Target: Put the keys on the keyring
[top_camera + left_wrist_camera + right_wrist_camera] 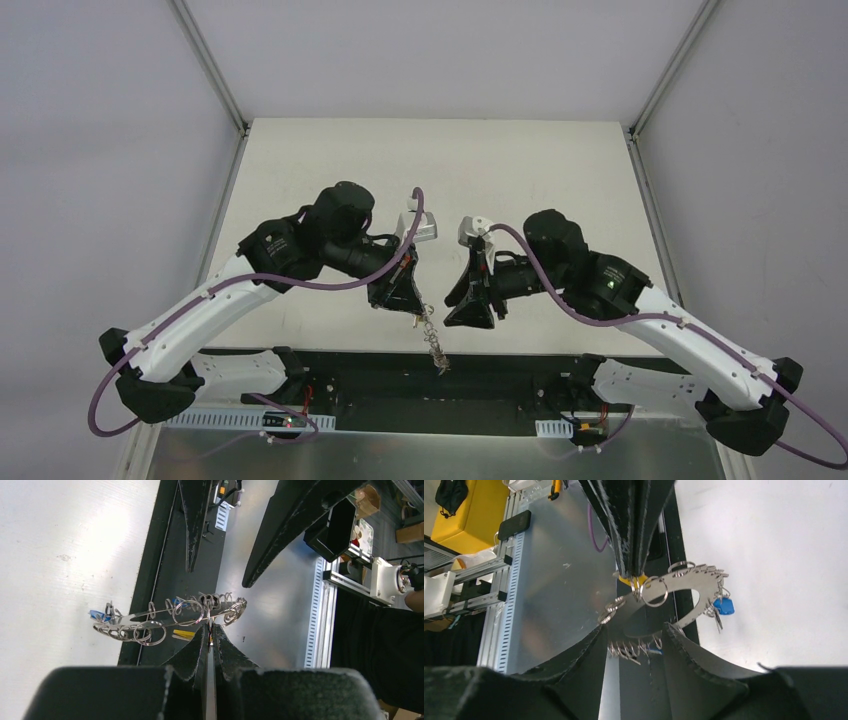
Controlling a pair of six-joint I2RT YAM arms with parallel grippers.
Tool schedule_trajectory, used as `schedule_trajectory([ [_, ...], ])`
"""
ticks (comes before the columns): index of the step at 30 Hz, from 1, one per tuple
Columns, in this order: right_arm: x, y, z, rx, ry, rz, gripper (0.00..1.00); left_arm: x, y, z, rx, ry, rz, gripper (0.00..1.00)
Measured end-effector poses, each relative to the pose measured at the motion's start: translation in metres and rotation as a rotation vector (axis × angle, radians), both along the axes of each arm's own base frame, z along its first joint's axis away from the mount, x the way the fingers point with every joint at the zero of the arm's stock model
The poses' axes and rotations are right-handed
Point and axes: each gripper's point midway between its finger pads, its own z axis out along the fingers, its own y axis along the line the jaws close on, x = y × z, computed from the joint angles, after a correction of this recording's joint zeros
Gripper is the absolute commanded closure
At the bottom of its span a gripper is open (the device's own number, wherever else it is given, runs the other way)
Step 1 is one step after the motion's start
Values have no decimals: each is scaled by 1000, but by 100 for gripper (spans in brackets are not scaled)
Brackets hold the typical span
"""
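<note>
Left wrist view: left gripper (210,630) is clenched on a small loop of the keyring (165,620), which hangs in the air. Right gripper (634,630) is released, jaws still short of the ring's rim; it should move in and close gently there, clear of the yellow key (183,635).

Both arms bend inward, wrists facing at near centre. Left gripper (210,628) pinches tight on the keyring (689,587); right gripper (635,628) has its jaws standing apart.
</note>
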Motion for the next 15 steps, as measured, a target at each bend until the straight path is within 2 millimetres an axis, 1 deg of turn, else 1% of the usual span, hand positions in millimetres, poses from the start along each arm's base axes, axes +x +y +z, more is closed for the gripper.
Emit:
schedule_trajectory([
  [4, -2, 8, 10, 82, -71, 16, 53, -3, -1, 3, -10, 3, -16, 100],
  [8, 1, 15, 18, 148, -132, 13, 54, -5, -1, 4, -14, 7, -25, 100],
  [15, 3, 23, 27, 198, -174, 13, 56, -7, -1, 4, -19, 12, -34, 100],
])
